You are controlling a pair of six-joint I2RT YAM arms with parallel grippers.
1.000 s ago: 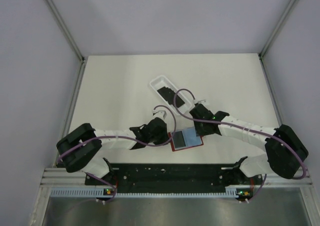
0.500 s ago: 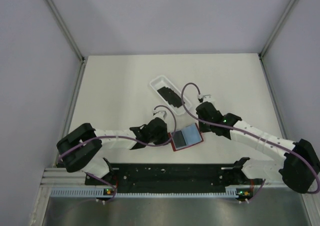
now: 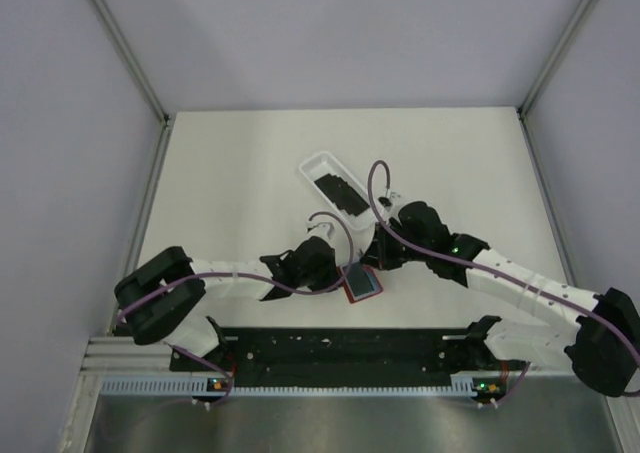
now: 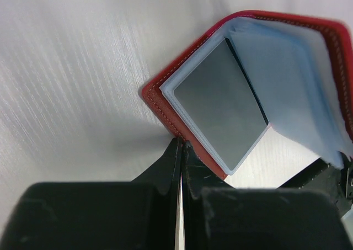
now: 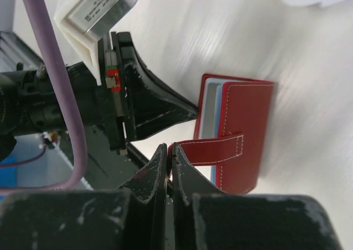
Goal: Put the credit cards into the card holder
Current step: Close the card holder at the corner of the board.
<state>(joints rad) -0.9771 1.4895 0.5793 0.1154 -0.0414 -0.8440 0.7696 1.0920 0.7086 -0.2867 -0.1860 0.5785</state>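
Near front of surface, between both arms, red card holder lies half-folded, pale blue inside showing. Dark credit card sits in inner sleeve. Jaws of right gripper pinch closure tab, cover raised. Jaws of left gripper pressed together, tips against red edge; cannot tell whether they grip it. Farther back, white tray holds black credit cards.
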